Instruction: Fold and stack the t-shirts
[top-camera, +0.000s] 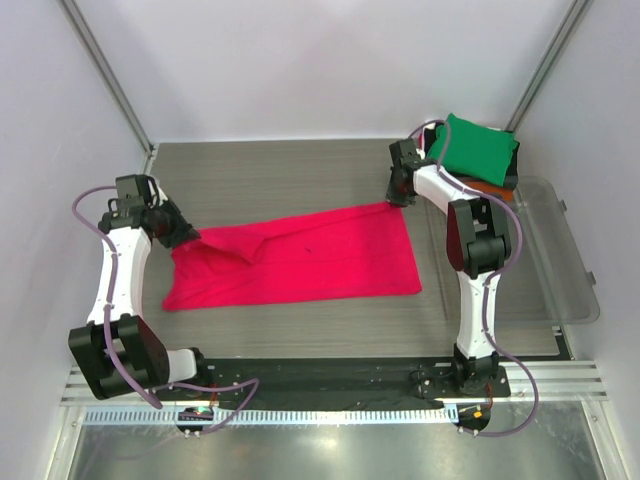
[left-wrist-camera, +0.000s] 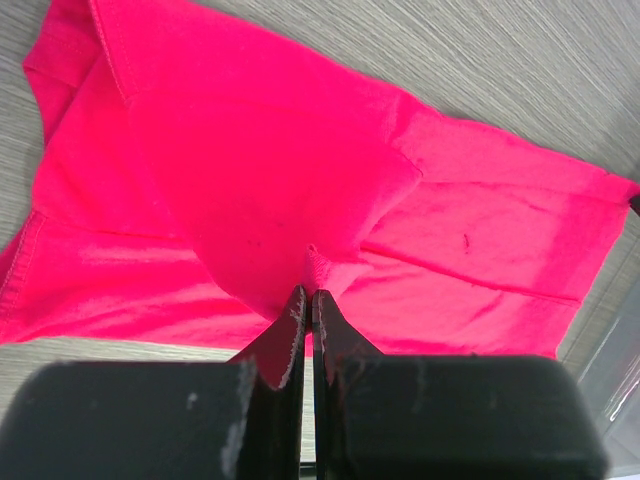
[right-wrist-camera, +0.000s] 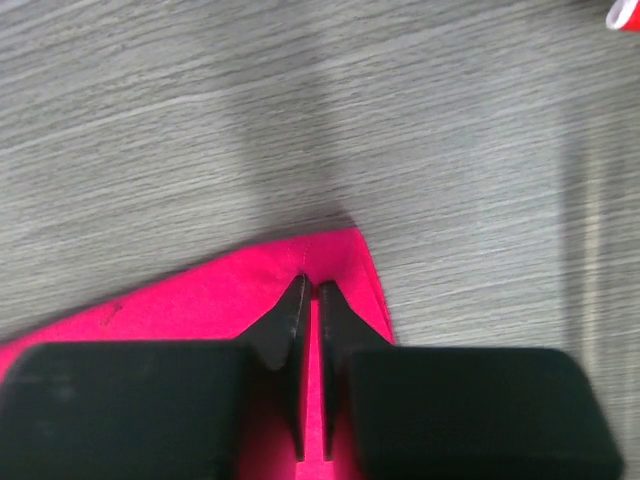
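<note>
A crimson-pink t-shirt (top-camera: 300, 262) lies spread flat across the middle of the table. My left gripper (top-camera: 190, 238) is shut on a raised bunch of cloth at its far left corner; in the left wrist view the fabric (left-wrist-camera: 250, 150) rises in a fold into the closed tips (left-wrist-camera: 308, 292). My right gripper (top-camera: 398, 198) sits on the far right corner, and its jaws (right-wrist-camera: 310, 285) pinch the hemmed corner (right-wrist-camera: 340, 255) with only a thin gap. A folded green t-shirt (top-camera: 478, 148) tops a stack at the back right, with an orange edge (top-camera: 492, 186) under it.
A clear plastic bin (top-camera: 570, 260) lies along the right side of the table, next to the right arm. White walls and metal posts close in the back and both sides. The arm bases and a rail run along the near edge.
</note>
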